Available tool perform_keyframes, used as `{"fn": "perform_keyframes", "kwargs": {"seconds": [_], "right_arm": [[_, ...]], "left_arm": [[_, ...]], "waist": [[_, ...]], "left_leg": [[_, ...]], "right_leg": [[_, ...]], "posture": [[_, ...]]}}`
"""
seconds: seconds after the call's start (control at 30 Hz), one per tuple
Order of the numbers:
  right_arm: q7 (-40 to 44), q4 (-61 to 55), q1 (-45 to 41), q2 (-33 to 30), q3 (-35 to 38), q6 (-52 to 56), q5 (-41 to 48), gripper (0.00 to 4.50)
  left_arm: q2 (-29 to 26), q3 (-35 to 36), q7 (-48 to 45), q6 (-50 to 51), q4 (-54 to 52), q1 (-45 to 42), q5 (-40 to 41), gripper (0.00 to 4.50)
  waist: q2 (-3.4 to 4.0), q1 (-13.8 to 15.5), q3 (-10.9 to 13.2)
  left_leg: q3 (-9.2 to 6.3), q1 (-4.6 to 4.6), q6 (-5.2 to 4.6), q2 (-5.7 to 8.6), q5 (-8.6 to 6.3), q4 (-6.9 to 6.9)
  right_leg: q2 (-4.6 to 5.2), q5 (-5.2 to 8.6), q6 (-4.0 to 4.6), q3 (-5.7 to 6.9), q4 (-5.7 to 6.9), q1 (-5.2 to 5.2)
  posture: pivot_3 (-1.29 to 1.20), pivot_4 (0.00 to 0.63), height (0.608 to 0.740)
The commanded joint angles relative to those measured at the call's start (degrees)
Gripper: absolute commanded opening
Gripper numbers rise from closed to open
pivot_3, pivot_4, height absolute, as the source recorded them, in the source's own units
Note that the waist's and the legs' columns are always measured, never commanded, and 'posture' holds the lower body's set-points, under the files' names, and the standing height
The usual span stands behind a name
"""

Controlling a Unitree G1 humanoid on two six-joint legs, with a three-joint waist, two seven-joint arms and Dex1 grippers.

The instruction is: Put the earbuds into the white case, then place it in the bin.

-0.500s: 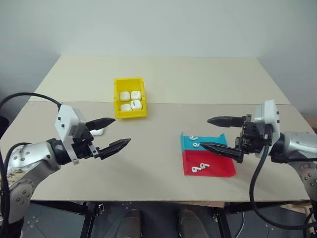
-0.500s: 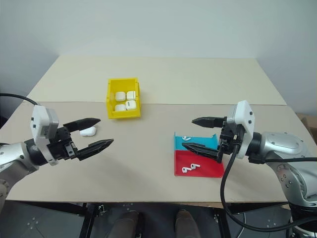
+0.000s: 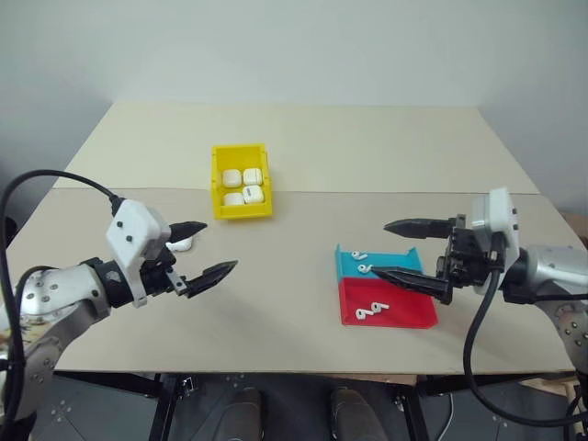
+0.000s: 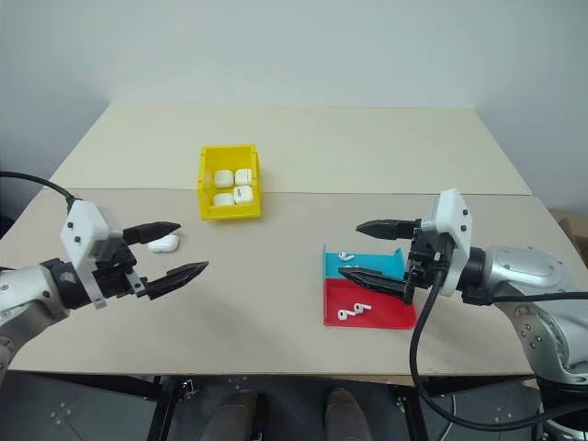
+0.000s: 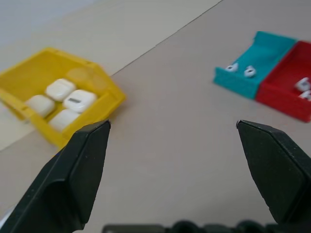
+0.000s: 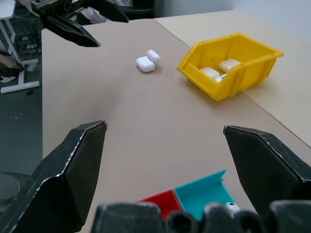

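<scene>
The white case (image 3: 182,243) lies on the table with its lid flipped open, also seen in the right wrist view (image 6: 148,61). My left gripper (image 3: 220,245) hovers open just right of it, nothing between its fingers. Two earbuds (image 3: 362,263) rest in the blue tray (image 3: 395,260), and two more earbuds (image 3: 370,311) lie in the red tray (image 3: 404,312). My right gripper (image 3: 380,247) stands open above the blue tray, holding nothing. The yellow bin (image 3: 241,213) sits behind the case and holds several white cases (image 5: 68,99).
The two trays sit joined one behind the other at the front right of the tan table (image 3: 303,147). A seam runs across the table beneath the bin. My left gripper (image 6: 82,24) shows far off in the right wrist view.
My left gripper has sunk slightly and its wrist has turned a little. The right arm, the case, the trays and the bin have stayed put.
</scene>
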State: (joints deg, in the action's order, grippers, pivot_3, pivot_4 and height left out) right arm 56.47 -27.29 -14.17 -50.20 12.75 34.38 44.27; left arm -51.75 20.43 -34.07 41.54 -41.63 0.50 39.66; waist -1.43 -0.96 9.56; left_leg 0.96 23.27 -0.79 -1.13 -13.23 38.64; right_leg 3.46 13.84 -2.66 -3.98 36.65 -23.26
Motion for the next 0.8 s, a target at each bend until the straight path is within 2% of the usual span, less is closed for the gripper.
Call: {"fn": "perform_keyframes", "kwargs": {"seconds": [0.03,0.2,0.27,0.37,0.5,0.57,0.7,0.8], "right_arm": [[1.05,-0.15,-1.21,-1.72,1.70,-0.08,0.51,4.48],[1.71,-0.28,-0.49,-2.55,1.76,-0.16,0.41,4.48],[1.41,-0.30,-0.76,-2.41,1.28,-0.06,0.26,4.48],[1.07,-0.45,-0.88,-2.25,0.83,-0.04,0.17,4.48],[0.63,-0.90,-0.31,-2.24,0.71,-0.19,-0.16,4.48],[0.37,-1.01,-0.32,-2.14,0.68,-0.08,-0.08,4.48],[0.08,-1.09,-0.27,-2.11,0.50,-0.03,-0.12,4.48],[0.00,-0.91,-0.58,-2.22,0.37,0.12,-0.09,4.48]], "left_arm": [[-1.56,1.47,3.05,4.98,-4.09,1.15,0.25,4.50],[-8.41,-0.22,5.82,23.49,-0.99,-7.47,8.25,4.50],[-6.63,-2.38,10.07,37.51,4.89,-18.06,10.85,4.50],[-1.43,-3.50,15.14,49.46,11.15,-28.99,9.75,4.50],[2.59,-3.08,29.69,50.96,28.33,-38.86,14.76,4.50],[2.41,-5.44,37.72,50.96,34.20,-42.76,17.12,4.50],[6.21,-3.18,52.94,50.96,38.87,-47.47,21.21,4.50],[7.27,-4.67,64.48,50.96,44.15,-50.70,26.12,4.50]], "waist": [[-0.01,0.05,0.01],[-0.06,0.46,0.04],[-0.06,0.48,0.04],[-0.09,0.25,0.04],[-0.18,-0.08,0.09],[-0.21,-0.14,0.11],[-0.25,0.17,0.13],[-0.29,0.31,0.16]], "left_leg": [[-0.01,0.00,0.00,-0.01,0.00,-0.02],[-0.04,0.00,0.00,-0.01,0.01,-0.01],[-0.03,-0.01,0.00,0.02,0.01,0.02],[-0.11,-0.04,0.00,0.07,0.01,0.03],[-0.44,0.02,0.00,0.09,-0.03,0.00],[-0.53,0.05,0.00,0.08,-0.03,-0.02],[-0.60,0.07,0.02,0.17,-0.04,-0.01],[-0.68,0.09,0.05,0.17,-0.02,0.00]], "right_leg": [[0.00,0.00,0.01,0.00,0.00,0.00],[-0.02,0.04,0.00,0.12,0.05,0.01],[-0.01,0.16,-0.20,0.11,0.02,0.04],[-0.04,0.29,-0.46,0.13,0.05,0.08],[-0.02,0.13,-0.14,0.08,0.12,-0.02],[-0.02,0.12,-0.12,0.08,0.14,-0.07],[0.11,0.12,-0.14,0.08,0.16,-0.06],[0.18,0.10,-0.15,0.12,0.20,-0.06]], "posture": [[0.00,0.150,0.740],[0.00,0.150,0.740],[0.00,0.150,0.740],[0.00,0.150,0.740],[0.00,0.150,0.740],[0.00,0.150,0.740],[0.00,0.150,0.740],[0.00,0.150,0.740]]}}
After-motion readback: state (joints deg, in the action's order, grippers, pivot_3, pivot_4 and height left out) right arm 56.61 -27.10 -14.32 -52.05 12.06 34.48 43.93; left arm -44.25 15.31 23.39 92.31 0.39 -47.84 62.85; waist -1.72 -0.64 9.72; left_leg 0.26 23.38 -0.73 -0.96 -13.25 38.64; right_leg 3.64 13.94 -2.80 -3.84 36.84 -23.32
